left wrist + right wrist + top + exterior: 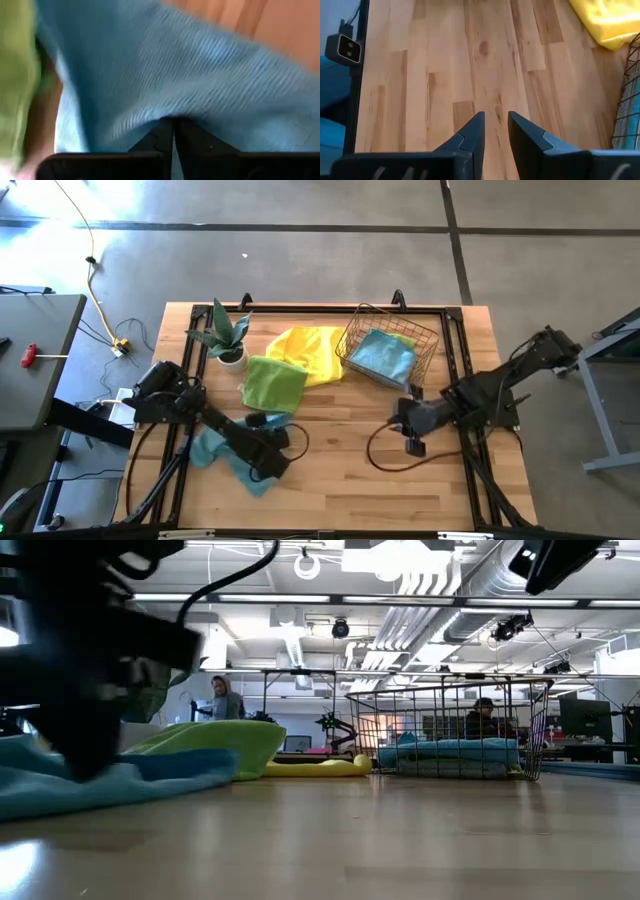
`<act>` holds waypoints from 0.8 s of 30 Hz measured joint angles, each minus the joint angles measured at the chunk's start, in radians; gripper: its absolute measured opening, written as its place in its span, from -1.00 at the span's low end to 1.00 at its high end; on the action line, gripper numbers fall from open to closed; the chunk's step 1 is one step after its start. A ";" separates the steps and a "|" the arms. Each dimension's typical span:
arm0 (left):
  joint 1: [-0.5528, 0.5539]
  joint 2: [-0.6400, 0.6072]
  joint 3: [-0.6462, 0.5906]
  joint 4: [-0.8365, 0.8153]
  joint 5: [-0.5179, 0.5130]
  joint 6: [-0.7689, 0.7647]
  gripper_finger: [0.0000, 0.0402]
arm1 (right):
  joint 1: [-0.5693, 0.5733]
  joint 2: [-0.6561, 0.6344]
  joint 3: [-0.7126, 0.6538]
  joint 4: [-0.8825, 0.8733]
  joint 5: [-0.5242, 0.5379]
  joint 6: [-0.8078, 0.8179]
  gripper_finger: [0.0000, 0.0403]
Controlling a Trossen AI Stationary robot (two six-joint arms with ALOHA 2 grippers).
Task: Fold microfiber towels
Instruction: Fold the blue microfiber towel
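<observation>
On the worktop (pixel 330 480), a potted plant (pixel 228 340) stands at the far left. Just right of it lies a folded towel (pixel 273 383), resting partly on a spread towel (pixel 310 350) behind it. Farther right, a wire basket (pixel 428 338) holds another towel (pixel 383 356). Near the left front, the left gripper (pixel 272 465) sits on a crumpled towel (pixel 212 448). The right gripper (pixel 412 442) is right of centre, in front of the basket.
</observation>
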 joint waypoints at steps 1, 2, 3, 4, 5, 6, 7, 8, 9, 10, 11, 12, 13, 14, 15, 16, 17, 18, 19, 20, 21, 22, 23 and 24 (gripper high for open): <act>0.006 0.001 0.000 0.037 -0.020 0.000 -0.97 | 0.020 0.000 0.000 0.000 0.023 0.013 -0.63; 0.012 0.001 -0.001 0.069 -0.040 0.000 -0.98 | 0.037 0.000 0.000 0.000 0.045 0.026 -0.63; 0.018 0.002 -0.003 0.113 -0.062 0.009 -0.99 | 0.053 0.000 0.000 0.000 0.065 0.039 -0.63; 0.024 0.003 -0.001 0.167 -0.080 0.027 -0.99 | 0.068 0.000 0.000 0.000 0.087 0.046 -0.63; 0.031 0.005 0.002 0.237 -0.099 0.053 -1.00 | 0.079 0.000 0.000 0.001 0.111 0.052 -0.63; 0.039 0.009 0.002 0.318 -0.119 0.085 -0.99 | 0.090 0.000 0.000 0.001 0.137 0.054 -0.63; 0.048 0.013 0.000 0.409 -0.125 0.125 -1.00 | 0.099 0.000 0.000 0.001 0.166 0.054 -0.63; 0.057 0.016 -0.001 0.503 -0.128 0.178 -1.00 | 0.106 0.001 0.000 0.002 0.195 0.053 -0.63; 0.065 0.016 -0.001 0.608 -0.131 0.241 -1.00 | 0.111 0.001 0.000 0.004 0.224 0.052 -0.63; 0.073 0.015 0.001 0.710 -0.131 0.313 -1.00 | 0.114 0.001 0.000 0.010 0.253 0.049 -0.63; 0.079 0.013 0.004 0.789 -0.132 0.377 -1.00 | 0.115 0.001 0.000 0.017 0.280 0.046 -0.63; 0.086 0.011 0.004 0.846 -0.136 0.437 -1.00 | 0.115 0.001 0.000 0.024 0.307 0.045 -0.63; 0.092 0.008 0.003 0.879 -0.138 0.488 -1.00 | 0.114 0.001 0.000 0.032 0.337 0.046 -0.63; 0.098 0.001 0.002 0.883 -0.138 0.525 -1.00 | 0.114 0.003 0.000 0.044 0.368 0.047 -0.63; 0.104 -0.005 0.002 0.873 -0.138 0.543 -1.00 | 0.114 0.009 0.000 0.062 0.401 0.052 -0.63; 0.110 -0.014 0.006 0.854 -0.136 0.545 -1.00 | 0.114 0.018 0.000 0.079 0.427 0.055 -0.63; 0.113 -0.034 0.006 0.803 -0.135 0.532 -1.00 | 0.114 0.030 0.000 0.093 0.444 0.062 -0.63; 0.114 -0.053 0.006 0.748 -0.130 0.511 -1.00 | 0.114 0.046 0.000 0.108 0.450 0.066 -0.63; 0.114 -0.068 0.008 0.702 -0.120 0.488 -1.00 | 0.112 0.067 0.000 0.132 0.452 0.070 -0.63; 0.115 -0.084 0.008 0.645 -0.103 0.464 -1.00 | 0.112 0.092 0.000 0.153 0.453 0.070 -0.63; 0.113 -0.098 0.008 0.582 -0.076 0.433 -1.00 | 0.112 0.121 0.000 0.167 0.453 0.061 -0.63; 0.107 -0.114 0.007 0.523 -0.043 0.404 -1.00 | 0.110 0.154 0.000 0.193 0.455 0.046 -0.63; 0.099 -0.132 0.007 0.468 -0.018 0.374 -1.00 | 0.107 0.187 0.000 0.226 0.459 0.026 -0.63; 0.093 -0.150 0.007 0.427 0.014 0.347 -1.00 | 0.106 0.221 0.000 0.250 0.464 0.002 -0.63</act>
